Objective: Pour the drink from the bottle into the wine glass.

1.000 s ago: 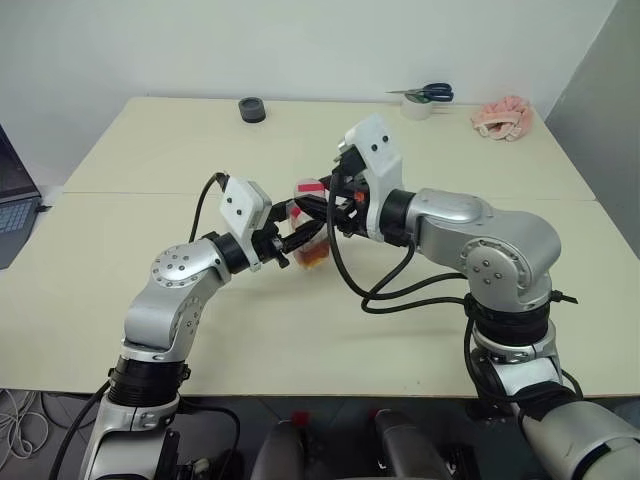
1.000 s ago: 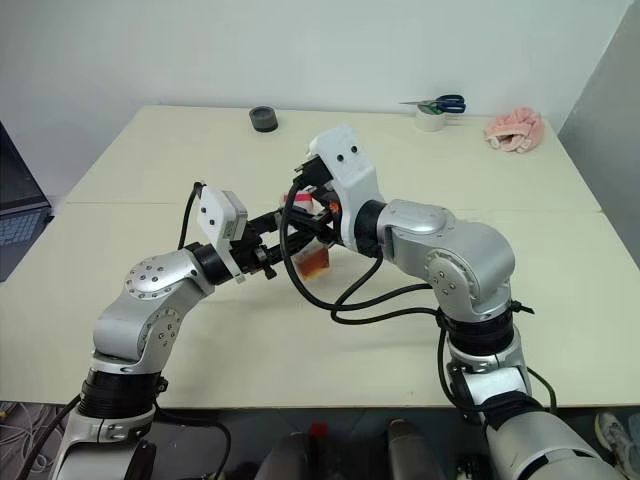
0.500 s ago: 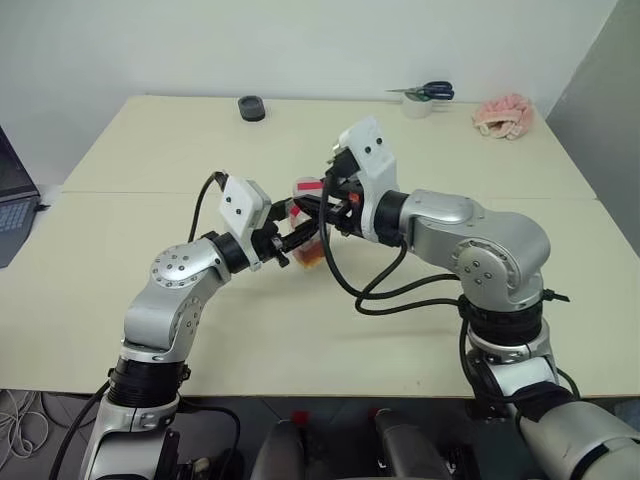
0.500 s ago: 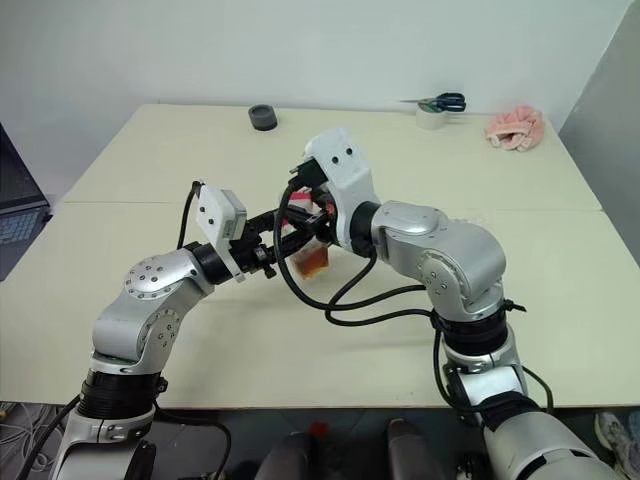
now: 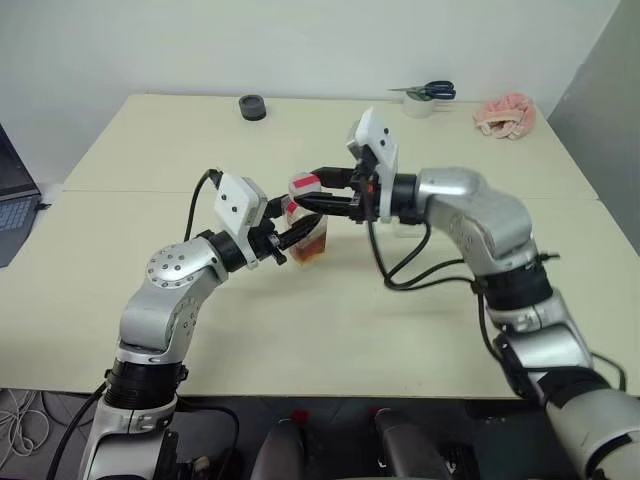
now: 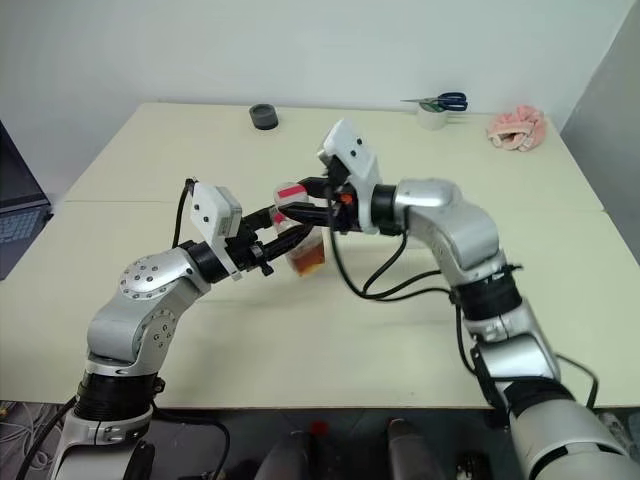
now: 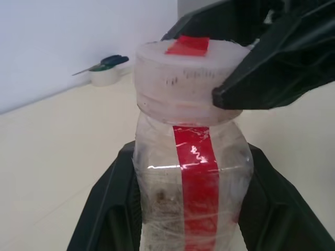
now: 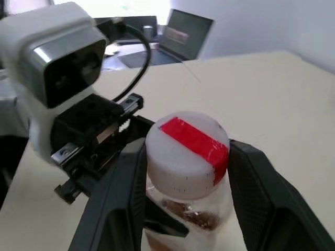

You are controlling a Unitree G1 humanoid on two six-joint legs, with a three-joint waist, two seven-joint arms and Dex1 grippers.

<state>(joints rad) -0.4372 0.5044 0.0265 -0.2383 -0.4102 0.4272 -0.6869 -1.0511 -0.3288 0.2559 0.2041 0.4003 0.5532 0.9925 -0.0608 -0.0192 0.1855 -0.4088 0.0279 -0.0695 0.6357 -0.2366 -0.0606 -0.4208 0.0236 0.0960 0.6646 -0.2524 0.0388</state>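
Two tools meet mid-tabletop [image 5: 150, 150] | left tool [image 5: 300, 232] clamped on upright bottle [image 5: 310, 238], amber drink [image 6: 308, 262] inside | right tool [image 8: 180, 178] fingers straddle its cap [image 8: 187, 151], contact unclear

bottle [image 5: 308, 232]: 1
scissors [image 5: 430, 92]: 1
tape roll [image 5: 417, 107]: 1
black puck [image 5: 252, 106]: 1
pink cloth [image 5: 503, 113]: 1
laptop [image 5: 12, 205]: 1
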